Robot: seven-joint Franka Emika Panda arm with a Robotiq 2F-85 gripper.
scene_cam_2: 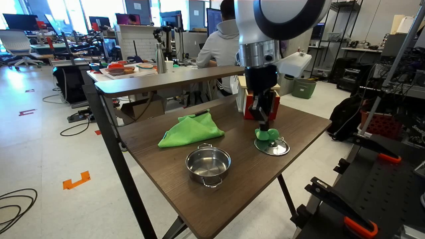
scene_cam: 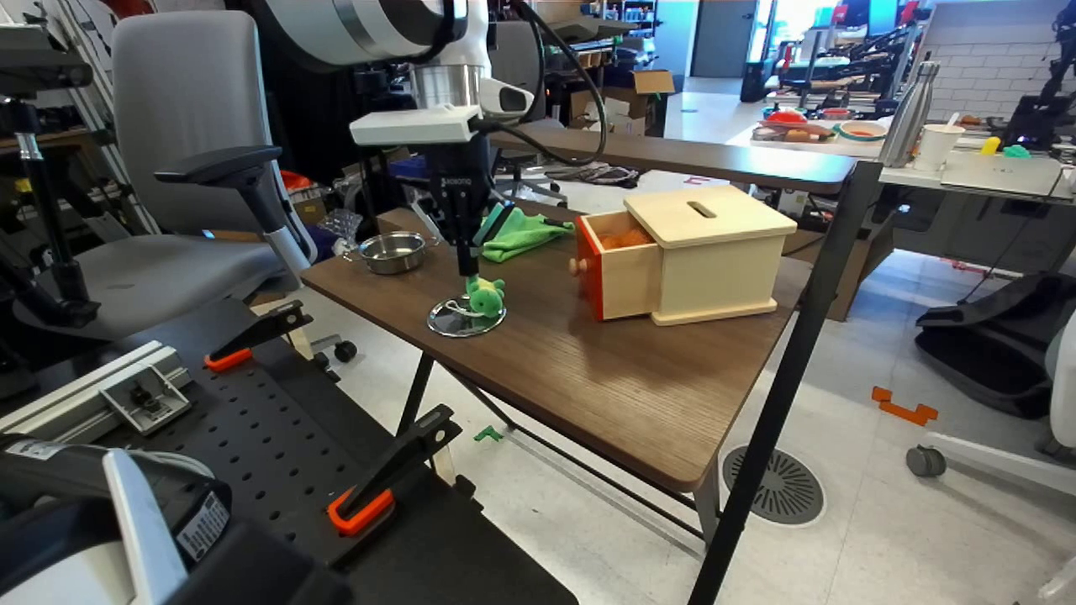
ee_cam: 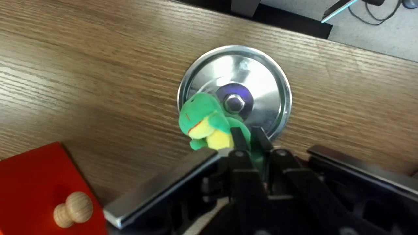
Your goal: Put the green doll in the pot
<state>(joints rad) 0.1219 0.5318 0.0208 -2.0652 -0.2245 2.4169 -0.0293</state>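
Observation:
The green doll [scene_cam: 487, 297] is a small green soft toy with a yellow belly. It is at the shallow silver lid [scene_cam: 465, 326], over one side of it; I cannot tell whether it rests on the lid or hangs just above. My gripper [ee_cam: 247, 131] points down and its fingertips are closed on part of the doll [ee_cam: 201, 114], near its back end. The doll also shows below the gripper in an exterior view [scene_cam_2: 267, 134]. The pot [scene_cam_2: 208, 166], a round silver pot with two handles, stands apart near the table's end. Its inside looks empty.
A bright-green cloth [scene_cam_2: 192, 131] lies on the table [scene_cam: 639, 395] beyond the pot. A wooden box [scene_cam: 719, 260] stands with its red-fronted drawer [ee_cam: 32, 186] pulled out, near the doll. A raised shelf [scene_cam: 698, 155] runs along one table side.

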